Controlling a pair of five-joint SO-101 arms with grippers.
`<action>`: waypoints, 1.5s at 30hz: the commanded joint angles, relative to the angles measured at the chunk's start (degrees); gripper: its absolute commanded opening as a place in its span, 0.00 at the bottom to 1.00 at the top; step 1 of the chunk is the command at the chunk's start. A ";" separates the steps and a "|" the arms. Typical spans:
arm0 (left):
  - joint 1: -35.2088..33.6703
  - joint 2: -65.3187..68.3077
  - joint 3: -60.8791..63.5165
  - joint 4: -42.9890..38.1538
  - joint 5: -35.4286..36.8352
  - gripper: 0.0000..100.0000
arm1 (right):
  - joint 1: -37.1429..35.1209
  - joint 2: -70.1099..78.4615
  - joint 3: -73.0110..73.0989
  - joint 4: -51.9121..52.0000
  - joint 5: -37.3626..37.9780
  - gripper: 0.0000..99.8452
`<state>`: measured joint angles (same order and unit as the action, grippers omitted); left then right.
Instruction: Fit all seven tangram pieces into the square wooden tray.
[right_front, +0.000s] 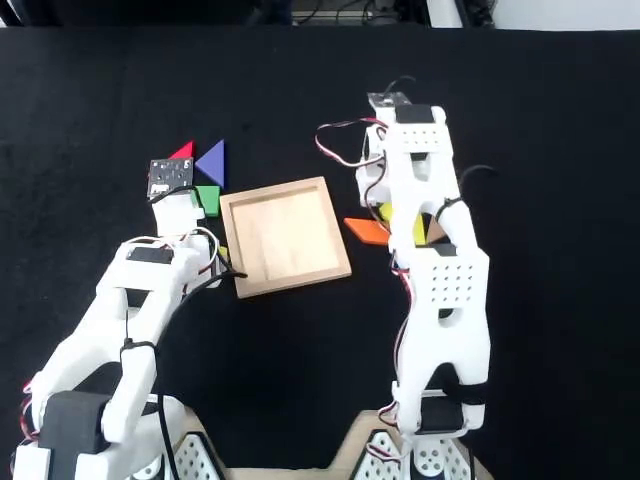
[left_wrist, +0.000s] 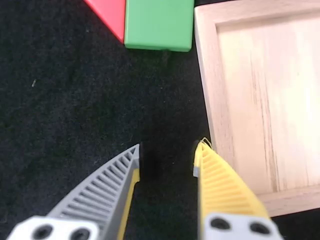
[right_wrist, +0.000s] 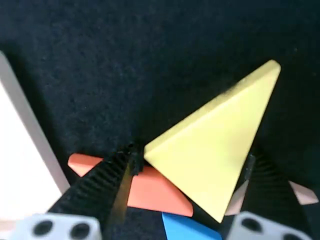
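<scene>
The square wooden tray (right_front: 285, 235) (left_wrist: 260, 100) lies between the arms with nothing in it. My left gripper (right_front: 212, 258) (left_wrist: 167, 155) hangs open over bare cloth just off the tray's left rim, holding nothing. Beyond it lie a green square (right_front: 207, 197) (left_wrist: 159, 25), a red piece (right_front: 183, 152) (left_wrist: 107, 12) and a blue triangle (right_front: 212, 160). My right gripper (right_wrist: 192, 160) is shut on a yellow triangle (right_wrist: 215, 145) (right_front: 385, 212), held tilted above an orange piece (right_wrist: 150, 192) (right_front: 367, 230), a blue piece (right_wrist: 187, 229) and a tan piece (right_wrist: 300, 192) (right_front: 435, 232).
Black cloth covers the table (right_front: 300, 380). The tray's right rim (right_wrist: 30, 135) lies close beside the orange piece. The right arm's body covers much of the pile of pieces in the high view. Open cloth stretches in front of the tray and at the far left.
</scene>
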<state>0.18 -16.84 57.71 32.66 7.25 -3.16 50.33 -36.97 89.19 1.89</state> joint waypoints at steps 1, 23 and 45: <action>0.48 -0.26 -0.84 -0.70 0.00 0.18 | -0.35 1.54 -4.70 -0.62 1.23 0.33; 0.48 -0.26 -0.92 -0.70 0.00 0.18 | -0.35 15.34 -27.38 10.90 2.02 0.29; 0.48 -0.26 -1.01 -0.70 0.00 0.18 | -0.09 14.11 -28.35 11.87 2.02 0.13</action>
<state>0.18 -16.84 57.71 32.66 7.25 -2.46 65.89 -63.43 99.47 3.12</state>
